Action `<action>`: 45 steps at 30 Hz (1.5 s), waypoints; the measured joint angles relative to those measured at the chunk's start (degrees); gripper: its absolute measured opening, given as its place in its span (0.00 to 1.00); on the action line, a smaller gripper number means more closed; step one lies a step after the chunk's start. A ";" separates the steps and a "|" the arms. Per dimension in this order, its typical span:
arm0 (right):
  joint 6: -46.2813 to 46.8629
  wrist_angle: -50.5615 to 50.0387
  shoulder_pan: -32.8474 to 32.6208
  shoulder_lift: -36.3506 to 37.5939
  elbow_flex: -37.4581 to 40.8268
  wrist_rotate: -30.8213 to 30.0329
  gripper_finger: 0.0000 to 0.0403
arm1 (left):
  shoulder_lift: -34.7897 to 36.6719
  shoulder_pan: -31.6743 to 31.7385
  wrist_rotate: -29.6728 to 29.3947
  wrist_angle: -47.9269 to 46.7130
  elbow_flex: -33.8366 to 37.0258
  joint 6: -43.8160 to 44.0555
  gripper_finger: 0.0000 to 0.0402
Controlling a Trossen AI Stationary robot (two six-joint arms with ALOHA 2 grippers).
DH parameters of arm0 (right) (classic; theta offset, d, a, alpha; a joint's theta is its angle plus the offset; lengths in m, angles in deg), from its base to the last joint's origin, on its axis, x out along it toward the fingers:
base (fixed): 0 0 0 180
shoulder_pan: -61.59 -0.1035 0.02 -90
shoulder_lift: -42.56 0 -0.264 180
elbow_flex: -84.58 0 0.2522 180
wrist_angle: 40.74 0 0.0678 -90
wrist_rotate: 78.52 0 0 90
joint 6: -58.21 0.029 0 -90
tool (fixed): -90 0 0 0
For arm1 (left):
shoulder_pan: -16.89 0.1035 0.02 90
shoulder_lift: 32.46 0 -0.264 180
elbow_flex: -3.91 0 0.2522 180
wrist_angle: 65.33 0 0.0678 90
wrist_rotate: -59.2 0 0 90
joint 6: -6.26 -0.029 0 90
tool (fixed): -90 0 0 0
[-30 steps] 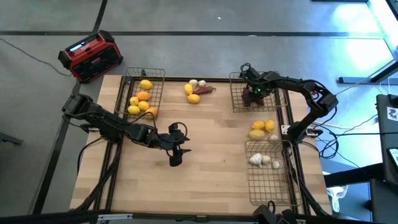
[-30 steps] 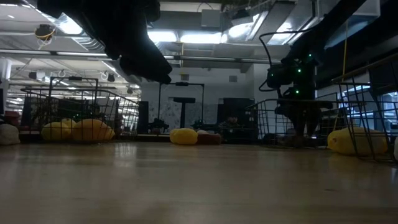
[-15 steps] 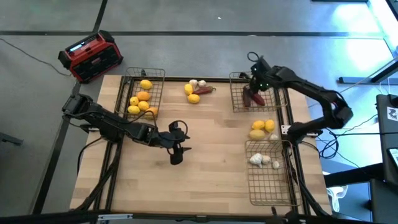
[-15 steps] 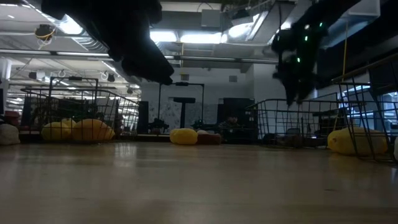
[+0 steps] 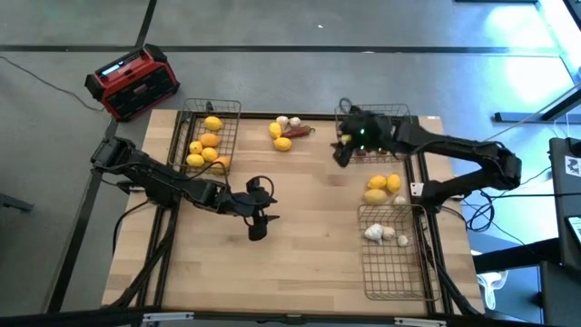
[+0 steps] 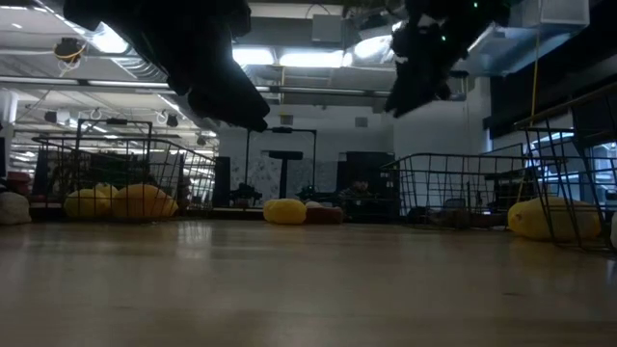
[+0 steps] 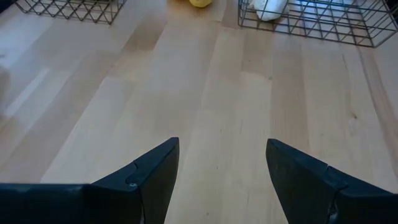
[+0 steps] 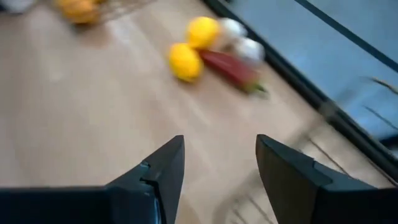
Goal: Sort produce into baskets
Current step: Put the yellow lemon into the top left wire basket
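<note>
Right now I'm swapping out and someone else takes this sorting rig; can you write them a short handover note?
Left gripper: open, empty, waiting over the bare middle of the table.
Right gripper: open, empty, raised beside the far right basket, facing the loose pile.
Done: yellow and orange fruits in the far left basket; garlic bulbs in the near right basket.
Left: the loose pile at the far edge, two yellow fruits, two garlic bulbs and a red piece; also three yellow fruits on the table between the right baskets.
</note>
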 joint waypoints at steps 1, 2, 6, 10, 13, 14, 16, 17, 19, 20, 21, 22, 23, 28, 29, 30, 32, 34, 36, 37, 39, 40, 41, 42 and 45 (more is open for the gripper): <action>-0.06 1.19 -1.97 -0.22 0.03 -0.09 0.48 | 0.00 0.00 0.00 0.00 0.00 -0.15 0.59; -0.12 2.63 -4.07 -0.29 0.04 -0.12 0.48 | 0.00 0.00 0.00 0.00 0.00 -0.28 0.59; -0.40 7.61 -11.59 -0.45 0.04 -0.14 0.48 | 0.00 0.00 0.02 0.57 0.00 -1.76 0.59; -0.34 9.86 -18.57 -1.01 0.04 -1.93 0.48 | 0.00 0.00 0.02 2.96 0.02 -3.72 0.59; -0.30 10.27 -23.38 -2.13 0.04 -3.32 0.48 | 0.02 0.29 0.09 5.26 0.02 -5.01 0.59; 0.08 11.04 -24.89 -2.68 0.04 -3.85 0.48 | 0.02 0.68 0.13 5.94 0.00 -4.80 0.59; 1.35 11.96 -27.54 -3.69 0.04 -5.52 0.48 | 0.02 2.05 0.15 5.60 -0.32 -2.84 0.59; 1.68 12.87 -28.70 -4.34 0.04 -6.43 0.48 | 0.02 2.86 0.39 5.28 -0.60 -1.94 0.59; 1.91 14.89 -30.80 -5.51 0.04 -8.28 0.48 | 0.02 4.68 1.97 3.44 -1.44 -1.01 0.59; 1.94 15.40 -31.61 -5.96 0.04 -9.05 0.48 | 0.04 5.82 3.09 2.15 -1.98 -0.77 0.59; 1.77 16.38 -32.21 -6.46 0.04 -9.81 0.48 | 0.04 6.91 4.11 0.70 -2.46 -0.71 0.59; 1.61 17.35 -32.75 -6.85 0.04 -10.21 0.48 | 0.04 8.23 5.11 -1.03 -2.86 -0.64 0.59; 1.57 17.62 -33.17 -7.12 0.04 -10.66 0.48 | 0.04 9.63 6.22 -2.43 -3.23 -0.37 0.59; 1.89 17.56 -33.86 -8.53 0.04 -12.66 0.48 | 0.04 16.90 12.24 -3.73 -3.69 -0.19 0.59; 2.27 17.62 -33.82 -8.79 0.04 -12.79 0.48 | -0.23 18.45 13.82 -3.56 -3.69 -0.21 0.59; 2.46 17.49 -33.70 -8.90 0.04 -12.92 0.48 | -0.57 19.72 14.19 -2.90 -3.73 -0.27 0.59; 2.50 17.05 -33.69 -8.97 0.04 -13.00 0.48 | -0.74 21.49 14.29 -3.06 -3.76 -2.08 0.59; 2.57 17.35 -33.69 -8.97 0.04 -13.04 0.48 | -0.73 22.53 14.35 -2.71 -3.76 -4.22 0.59; 2.57 17.27 -33.73 -8.97 0.04 -13.04 0.48 | -0.72 23.39 14.37 -2.68 -3.76 -5.27 0.59; 2.63 17.27 -33.73 -8.97 0.04 -13.02 0.48 | -0.72 23.84 14.11 -2.75 -3.76 -5.62 0.59; 2.98 17.05 -33.73 -8.97 0.04 -12.76 0.48 | -0.70 24.58 13.11 -3.16 -3.76 -5.50 0.59; 3.30 16.79 -33.73 -8.97 0.04 -12.59 0.48 | -0.70 24.81 12.96 -3.44 -3.76 -4.18 0.59; 3.69 16.57 -33.73 -8.97 0.04 -12.53 0.48 | -0.70 24.93 12.94 -3.58 -3.76 -3.13 0.59; 3.89 16.57 -33.73 -8.97 0.04 -12.53 0.48 | -0.70 25.07 13.00 -3.53 -3.76 -2.72 0.59; 3.92 16.68 -33.73 -8.97 0.04 -12.52 0.48 | -0.70 25.14 13.22 -3.45 -3.76 -1.64 0.59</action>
